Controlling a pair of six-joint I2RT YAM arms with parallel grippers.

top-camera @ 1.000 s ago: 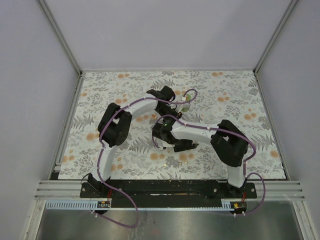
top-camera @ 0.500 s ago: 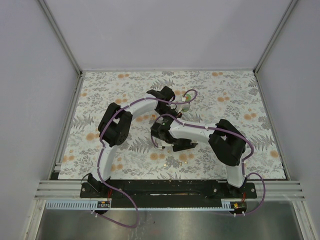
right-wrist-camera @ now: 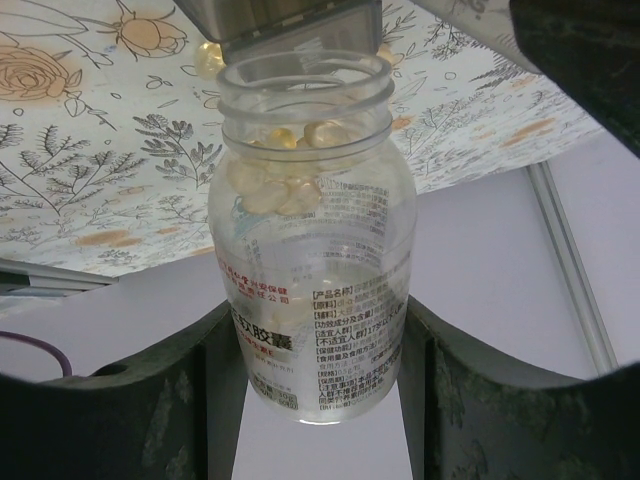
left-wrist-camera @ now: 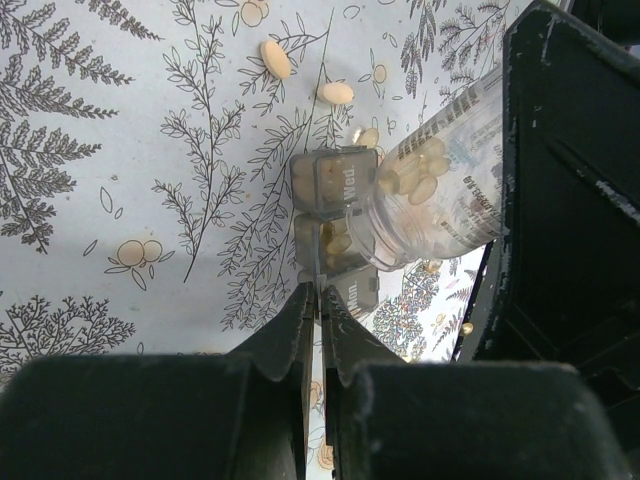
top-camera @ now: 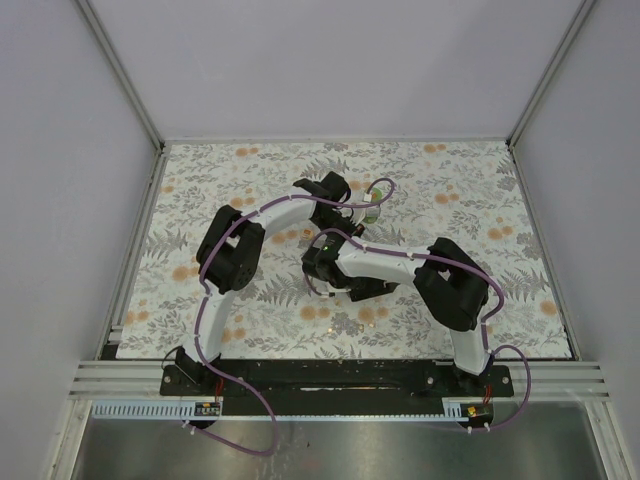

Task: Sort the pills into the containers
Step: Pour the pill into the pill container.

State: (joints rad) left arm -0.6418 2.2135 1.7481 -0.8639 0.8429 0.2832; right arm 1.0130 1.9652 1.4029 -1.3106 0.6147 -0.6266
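Over the pill organizer [left-wrist-camera: 333, 185] edge tilts the open bottle [left-wrist-camera: 445, 190].

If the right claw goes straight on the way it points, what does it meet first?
The grey translucent pill organiser, just past the mouth of the clear plastic bottle the right claw holds; gap unclear.

We record a small displacement of the right arm [top-camera: 390, 262] since one second ago. Its elbow block [top-camera: 455, 285] now sits slightly further left and further from the base. The wrist section [top-camera: 322, 262] has followed, moving toward the left side of the table [top-camera: 520, 200]. The right gripper [top-camera: 368, 290] has moved marginally away from the near edge. We see the shift progress evenly across both earlier pictures.
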